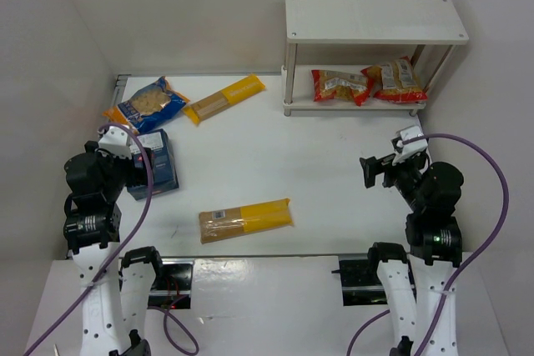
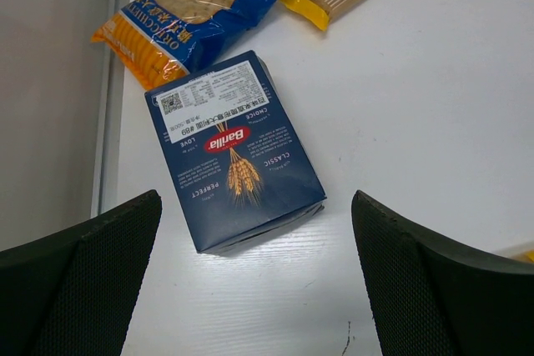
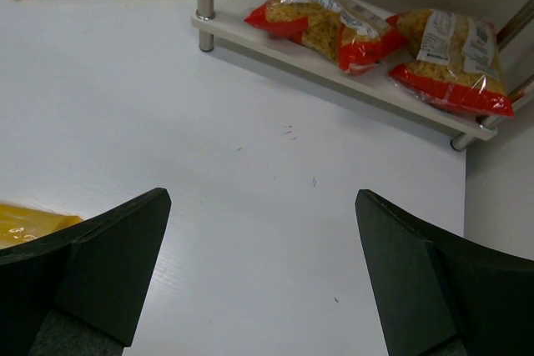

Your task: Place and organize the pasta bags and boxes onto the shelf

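On the shelf (image 1: 375,18), lower board: two red bags (image 1: 340,85) (image 1: 396,79), side by side. On the table (image 1: 317,156): two spaghetti packs, one far (image 1: 225,98), one near (image 1: 245,220); one blue bag (image 1: 147,104) far left; one box (image 1: 160,164) flat just beside it. Left end effector (image 2: 257,206) spread wide above the box, gripping nothing. Right end effector (image 3: 263,198) likewise spread, empty, facing the shelf.

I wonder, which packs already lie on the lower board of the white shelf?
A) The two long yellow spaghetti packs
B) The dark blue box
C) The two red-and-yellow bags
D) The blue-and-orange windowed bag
C: the left red-and-yellow bag and the right red-and-yellow bag lie side by side on the lower board of the white shelf; the dark blue Barilla box is on the table.
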Motion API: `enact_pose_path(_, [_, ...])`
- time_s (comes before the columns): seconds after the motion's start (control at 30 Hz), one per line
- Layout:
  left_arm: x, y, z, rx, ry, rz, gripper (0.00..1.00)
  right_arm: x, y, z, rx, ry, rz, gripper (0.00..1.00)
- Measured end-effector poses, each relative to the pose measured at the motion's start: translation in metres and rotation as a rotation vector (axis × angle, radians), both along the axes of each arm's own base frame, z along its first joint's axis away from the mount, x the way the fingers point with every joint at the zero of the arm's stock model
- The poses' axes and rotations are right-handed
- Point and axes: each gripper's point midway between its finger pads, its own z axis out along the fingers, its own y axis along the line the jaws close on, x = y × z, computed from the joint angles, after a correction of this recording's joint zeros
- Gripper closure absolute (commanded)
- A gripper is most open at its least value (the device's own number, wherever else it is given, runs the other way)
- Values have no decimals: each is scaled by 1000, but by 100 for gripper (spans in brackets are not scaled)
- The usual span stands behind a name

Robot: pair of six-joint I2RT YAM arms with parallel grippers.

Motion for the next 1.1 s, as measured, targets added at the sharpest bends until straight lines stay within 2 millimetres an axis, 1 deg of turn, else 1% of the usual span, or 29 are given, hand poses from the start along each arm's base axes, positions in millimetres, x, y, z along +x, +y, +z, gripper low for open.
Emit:
enact_pose_path(0.17, [1,0,-1,-1,4,-2,0,-8,2,9,-5,-45,13,0])
enact_pose_path(0.67, [1,0,-1,-1,4,-2,0,-10,5,8,-2,-44,28,0])
enact_pose_path(1.1, [1,-1,-1,-2,3,-6,0,-14,5,12,-5,-63,26,0])
